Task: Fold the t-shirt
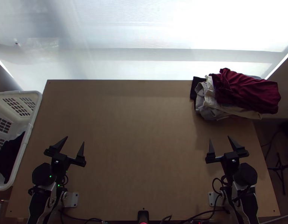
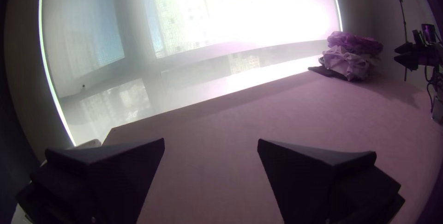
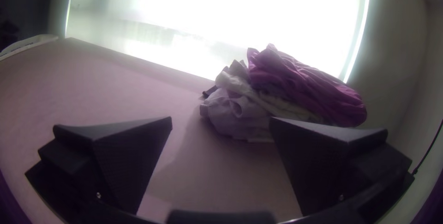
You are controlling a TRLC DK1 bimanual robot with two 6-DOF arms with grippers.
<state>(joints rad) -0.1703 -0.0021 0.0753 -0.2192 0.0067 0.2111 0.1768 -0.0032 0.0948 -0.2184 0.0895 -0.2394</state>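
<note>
Pale daylight comes through a translucent white blind (image 1: 125, 22) behind the light wooden worktop (image 1: 144, 142). From where I stand, I can't say for sure which garment is the t-shirt. My best guess is the crumpled black cloth (image 1: 8, 155) at the left edge of the top view, lying bunched inside a white plastic laundry basket (image 1: 31, 118). That basket sits beside the worktop, presumably so the left arm can pick from it easily.

In the upper right, a heap of dark red, cream and grey cloth (image 1: 246, 91) rests near the far corner, the red layer draped on top. It looks like a stack of finished pieces, put there to leave room for folding.

The black left tool (image 1: 75, 139) is at the lower left, and the matching right tool (image 1: 219, 138) at the lower right. Both have their fingers spread, with nothing between them, apparently ready for cloth. I judge that folding hasn't begun; the shirt must first be fetched and spread flat.
</note>
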